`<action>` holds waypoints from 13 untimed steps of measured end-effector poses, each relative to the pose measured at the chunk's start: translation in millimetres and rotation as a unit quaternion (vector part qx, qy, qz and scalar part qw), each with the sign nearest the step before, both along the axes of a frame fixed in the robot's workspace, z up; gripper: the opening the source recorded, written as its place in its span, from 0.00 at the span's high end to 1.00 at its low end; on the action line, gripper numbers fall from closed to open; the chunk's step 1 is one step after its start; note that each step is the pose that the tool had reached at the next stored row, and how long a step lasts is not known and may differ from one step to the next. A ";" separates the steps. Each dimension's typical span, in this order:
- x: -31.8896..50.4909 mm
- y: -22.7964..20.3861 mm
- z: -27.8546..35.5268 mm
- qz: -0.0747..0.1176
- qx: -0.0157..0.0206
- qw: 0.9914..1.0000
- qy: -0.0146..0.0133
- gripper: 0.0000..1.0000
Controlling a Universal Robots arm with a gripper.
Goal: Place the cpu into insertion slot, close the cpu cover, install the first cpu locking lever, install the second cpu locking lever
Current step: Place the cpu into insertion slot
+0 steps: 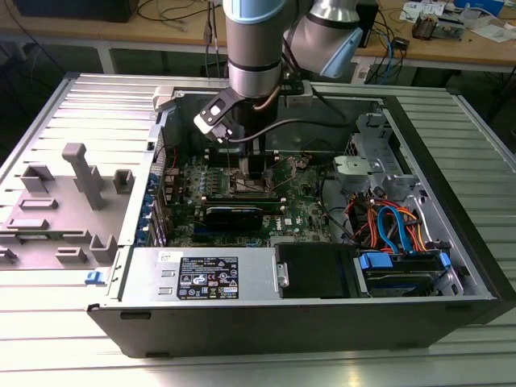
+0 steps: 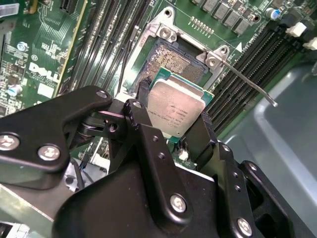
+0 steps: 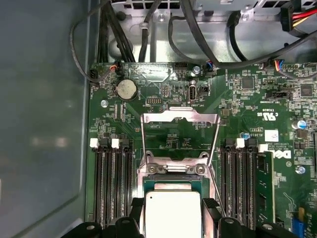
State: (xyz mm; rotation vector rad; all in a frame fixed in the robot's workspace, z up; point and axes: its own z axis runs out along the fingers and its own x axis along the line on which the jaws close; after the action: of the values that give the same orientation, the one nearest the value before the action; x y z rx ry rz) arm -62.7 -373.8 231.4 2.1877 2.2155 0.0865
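My gripper (image 2: 174, 106) is shut on the cpu (image 2: 174, 110), a small square chip with a silver-grey top and green edges, its black fingers (image 2: 141, 94) pressing on two opposite sides. The chip hangs close over the insertion slot (image 2: 173, 62), whose dark gold-tinted pin field shows just beyond it; I cannot tell whether they touch. In the first wrist view the cpu (image 3: 172, 214) sits between the fingers (image 3: 136, 208), and the cpu cover (image 3: 181, 118), a silver frame with a square window, stands flipped open behind the socket. A thin locking lever (image 2: 247, 82) sticks out to one side, unlatched. In the exterior view the gripper (image 1: 256, 168) reaches down into the case.
Long black memory slots (image 3: 111, 183) flank the socket on both sides. A coin battery (image 3: 126, 89) and bundled cables (image 3: 148, 29) lie beyond the cover. The exterior view shows a memory module, the power supply (image 1: 205, 278), a drive cage (image 1: 395, 234) and a grey fixture (image 1: 72, 201).
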 end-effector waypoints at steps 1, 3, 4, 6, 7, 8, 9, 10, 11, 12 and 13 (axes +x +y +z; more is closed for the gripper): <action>0.0 0.0 -0.5 0.000 0.000 1.000 0.000 0.46; 0.0 -0.1 -0.5 0.000 0.000 1.000 0.000 0.46; 0.0 0.0 -2.3 0.000 -0.004 1.000 0.000 0.46; 0.0 0.0 -4.3 0.000 -0.008 1.000 0.000 0.46; 0.0 0.0 -4.3 0.000 -0.008 1.000 0.000 0.46; 0.0 0.0 -4.3 0.000 -0.008 1.000 0.000 0.46; 0.0 0.0 -4.3 0.000 -0.008 1.000 0.000 0.46; 0.0 0.0 -4.5 0.000 -0.008 1.000 0.000 0.46; 0.0 0.0 -4.7 0.000 -0.009 1.000 0.000 0.46; 0.0 0.0 -4.8 0.000 -0.009 1.000 0.000 0.46; 0.0 0.0 -4.8 0.000 -0.009 1.000 0.000 0.46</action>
State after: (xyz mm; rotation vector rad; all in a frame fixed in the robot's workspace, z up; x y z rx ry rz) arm -62.7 -373.8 226.7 2.1786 2.2075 0.0662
